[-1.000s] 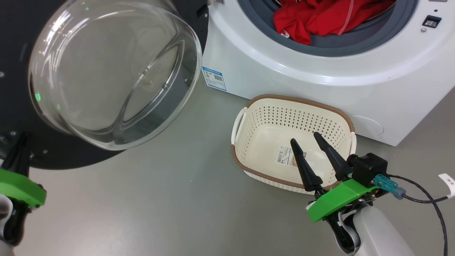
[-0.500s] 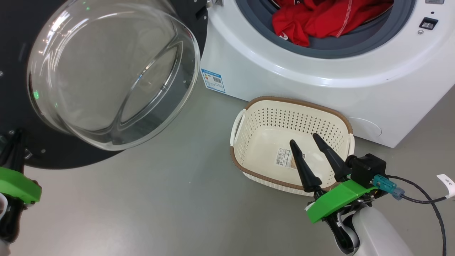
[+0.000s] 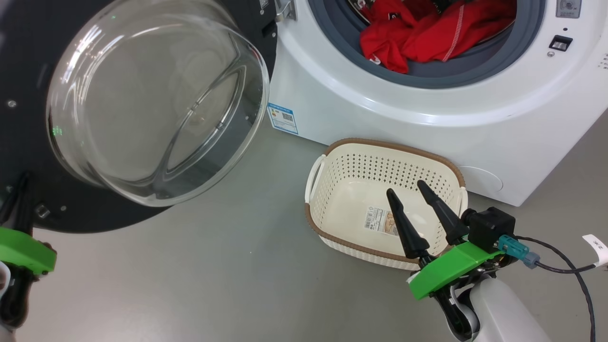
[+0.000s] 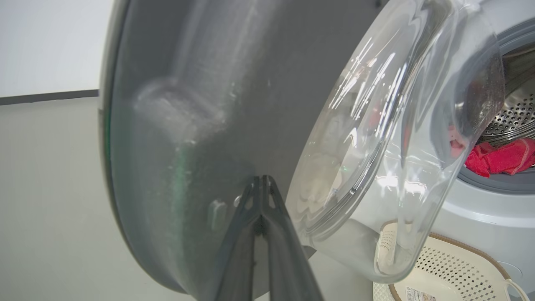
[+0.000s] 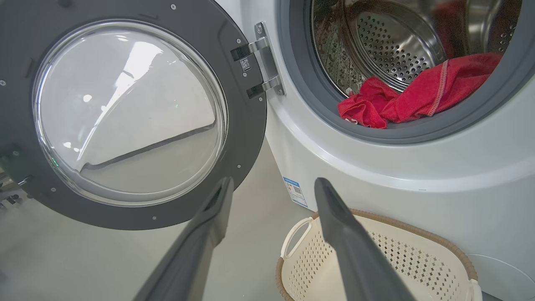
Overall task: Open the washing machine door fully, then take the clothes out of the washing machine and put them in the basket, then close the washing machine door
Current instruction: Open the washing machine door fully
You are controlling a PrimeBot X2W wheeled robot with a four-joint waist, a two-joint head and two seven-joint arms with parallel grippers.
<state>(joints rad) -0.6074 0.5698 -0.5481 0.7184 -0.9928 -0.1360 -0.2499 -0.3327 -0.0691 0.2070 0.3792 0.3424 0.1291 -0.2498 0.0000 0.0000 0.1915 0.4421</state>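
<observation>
The washing machine door [image 3: 142,109] stands swung open to the left, its clear glass bowl bulging toward me. The white washing machine [image 3: 427,109] shows its grey gasket, with the red clothes [image 3: 427,33] heaped at the drum's mouth. The cream basket [image 3: 384,145] sits on the floor in front of the machine. My right gripper [image 3: 404,187] hovers open over the basket's near side, holding nothing. My left gripper [image 4: 262,179] is shut, its tips at the door's dark inner face beside the glass. In the right wrist view the open gripper [image 5: 273,180] faces the door [image 5: 125,117], clothes [image 5: 418,96] and basket [image 5: 418,228].
Grey floor [image 3: 228,275] spreads between the door and the basket. A blue label [image 3: 282,118] marks the machine's lower left front. A black cable with a white tag [image 3: 560,266] trails from my right wrist. The door hinge [image 5: 261,67] sits left of the drum.
The head view has shifted a little, showing more of the drum opening and clothes. Both grippers keep their states; the left one stays by the door's lower rim.
</observation>
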